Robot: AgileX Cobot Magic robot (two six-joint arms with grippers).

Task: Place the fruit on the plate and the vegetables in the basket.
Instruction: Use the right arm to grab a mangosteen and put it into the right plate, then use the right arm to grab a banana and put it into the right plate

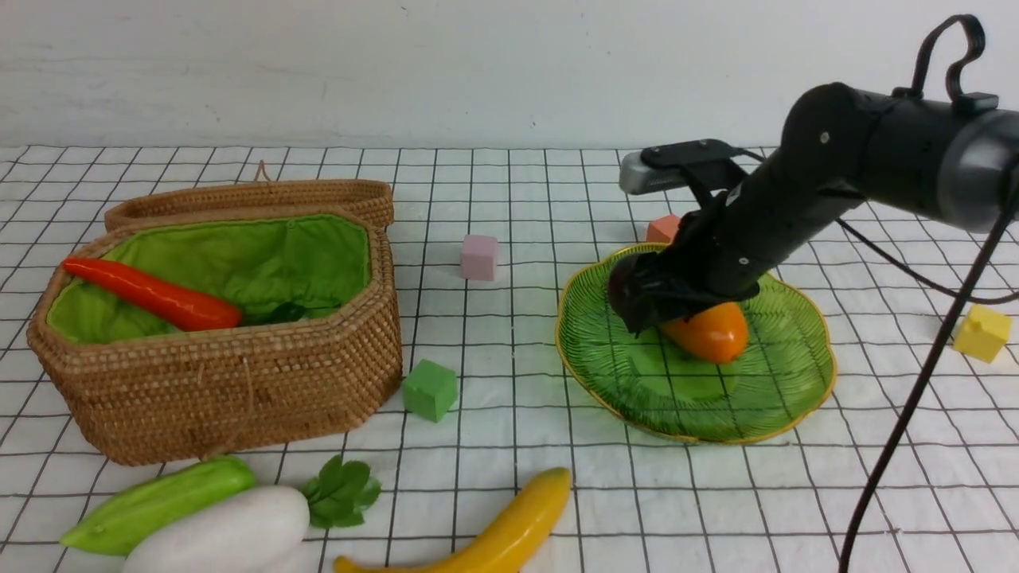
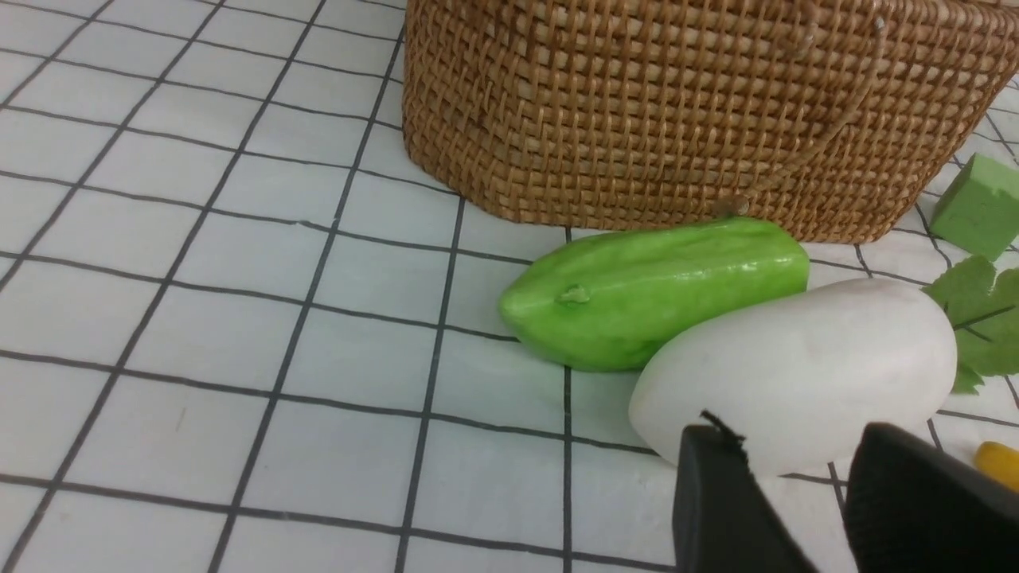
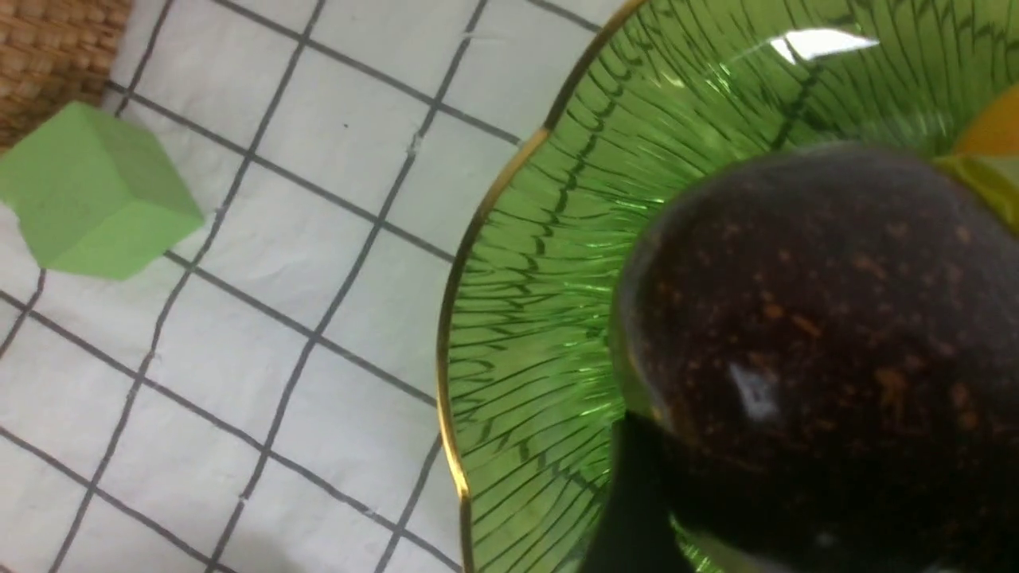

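Observation:
My right gripper is shut on the dark purple-brown ball and holds it low over the left part of the green glass plate, next to the orange-yellow mango lying on it. I cannot tell if the ball touches the plate. The wicker basket stands open at the left with the red chili pepper inside. The cucumber, white radish and banana lie on the cloth in front. My left gripper is open and empty, just short of the radish.
A green cube sits by the basket's right corner. A pink cube is mid-table, an orange cube behind the plate, a yellow cube at far right. The basket lid hangs open behind it.

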